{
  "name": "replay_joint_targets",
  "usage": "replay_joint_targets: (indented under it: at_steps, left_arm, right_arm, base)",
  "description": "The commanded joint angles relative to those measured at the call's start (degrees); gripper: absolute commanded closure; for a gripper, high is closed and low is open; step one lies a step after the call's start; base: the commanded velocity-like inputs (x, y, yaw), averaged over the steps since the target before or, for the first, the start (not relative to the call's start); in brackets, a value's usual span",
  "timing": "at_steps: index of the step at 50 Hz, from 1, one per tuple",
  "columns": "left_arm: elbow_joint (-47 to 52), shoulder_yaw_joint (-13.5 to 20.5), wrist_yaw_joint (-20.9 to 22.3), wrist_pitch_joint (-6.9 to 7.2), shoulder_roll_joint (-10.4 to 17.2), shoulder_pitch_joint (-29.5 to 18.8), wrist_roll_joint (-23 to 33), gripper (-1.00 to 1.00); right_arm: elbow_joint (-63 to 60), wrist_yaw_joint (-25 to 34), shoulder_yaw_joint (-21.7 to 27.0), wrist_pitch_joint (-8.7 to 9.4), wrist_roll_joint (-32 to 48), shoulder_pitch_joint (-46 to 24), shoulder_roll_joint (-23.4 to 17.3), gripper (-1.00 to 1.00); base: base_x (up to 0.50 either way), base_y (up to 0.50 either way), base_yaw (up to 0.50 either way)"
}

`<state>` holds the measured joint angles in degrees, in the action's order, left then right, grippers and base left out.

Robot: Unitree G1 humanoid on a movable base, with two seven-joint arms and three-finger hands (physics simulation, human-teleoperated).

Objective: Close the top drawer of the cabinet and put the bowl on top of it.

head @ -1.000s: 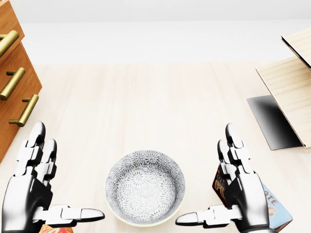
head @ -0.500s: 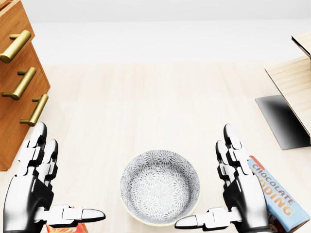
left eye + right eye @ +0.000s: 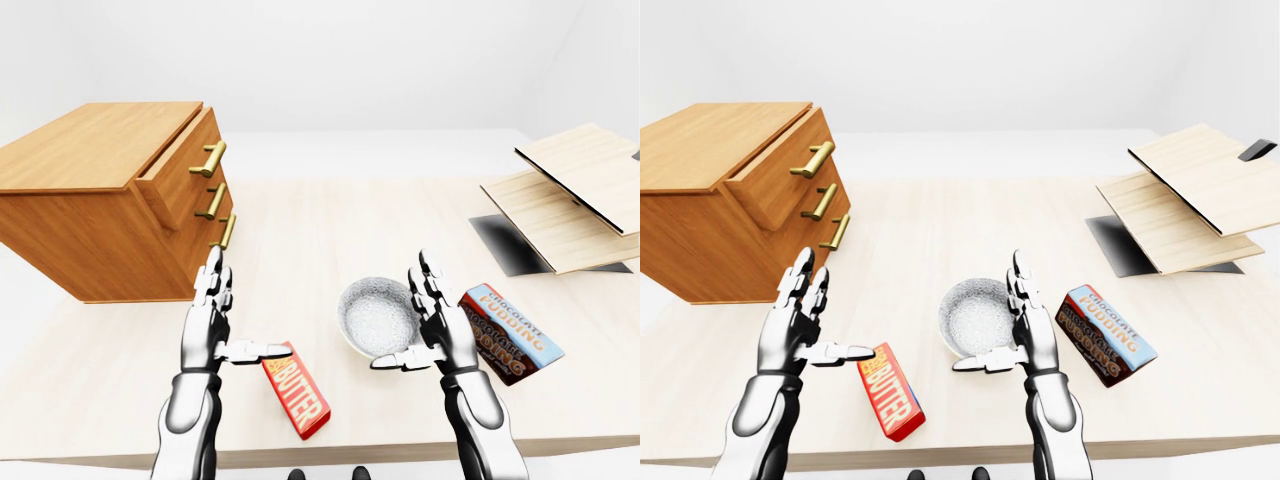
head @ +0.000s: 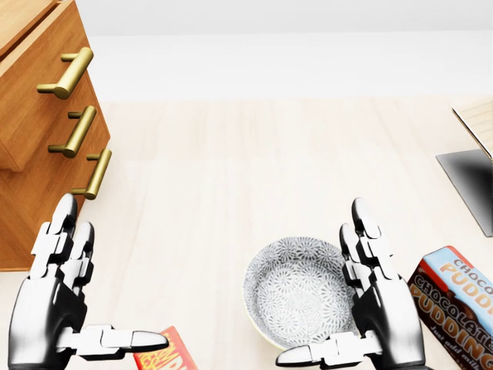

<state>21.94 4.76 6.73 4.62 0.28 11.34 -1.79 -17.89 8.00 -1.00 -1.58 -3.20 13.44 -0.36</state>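
Note:
The wooden cabinet (image 3: 100, 200) stands at the left of the table, with three brass-handled drawers. Its top drawer (image 3: 180, 165) sticks out a little past the two below. The grey patterned bowl (image 4: 296, 301) sits upright on the table at the bottom of the head view. My right hand (image 4: 323, 285) is open just to the bowl's right, its thumb reaching under the near rim without gripping it. My left hand (image 4: 100, 285) is open and empty at the lower left, below the cabinet's handles and well apart from the bowl.
A red butter box (image 3: 296, 390) lies between my hands near the table's bottom edge. A chocolate pudding box (image 3: 510, 335) lies right of my right hand. Tilted wooden boards (image 3: 570, 195) over a dark plate (image 3: 505, 245) stand at the far right.
The whole picture has shifted right, so the camera has moved left: more of the cabinet shows and the bowl now lies beside my right hand. Both hands keep their open pose.

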Motion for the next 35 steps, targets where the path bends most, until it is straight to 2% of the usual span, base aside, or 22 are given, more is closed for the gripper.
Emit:
replay_joint_targets:
  at_steps: [1,9,17,20,28,35]
  left_arm:
    - [-2.81,-0.52,-0.08,0.17,0.30,-1.64,0.98,-1.00]
    - [-8.59,-0.98,-0.21,0.38,1.04,-5.47,2.04,-1.00]
    - [-12.18,0.34,0.78,0.38,2.27,-10.30,0.61,-1.00]
    - [-13.68,0.79,1.26,0.38,2.84,-12.57,-0.15,-1.00]
    - [-13.29,0.55,1.14,0.38,3.33,-15.71,-0.54,-1.00]
    - [-17.51,1.64,1.07,0.38,4.58,-21.56,-2.16,-1.00]
  right_arm:
    - [0.21,0.27,0.30,-0.29,-0.60,-0.15,-0.03,-1.00]
    - [-0.34,0.98,0.01,-0.75,-0.82,0.51,-0.10,-1.00]
    - [-0.90,1.76,0.37,-1.29,-1.80,0.83,-0.12,-1.00]
    - [-1.74,4.73,0.18,-1.37,-4.24,1.49,-0.62,-1.00]
    - [-1.97,4.04,0.40,-1.84,-3.45,1.87,-0.23,-1.00]
    - [-2.46,4.17,0.82,-1.69,-3.82,2.00,-0.26,-1.00]
  base:
    - [0.00,0.00,0.00]
    - [0.00,0.00,0.00]
    - [0.00,0.00,0.00]
    - [0.00,0.00,0.00]
    - [0.00,0.00,0.00]
    - [0.00,0.00,0.00]
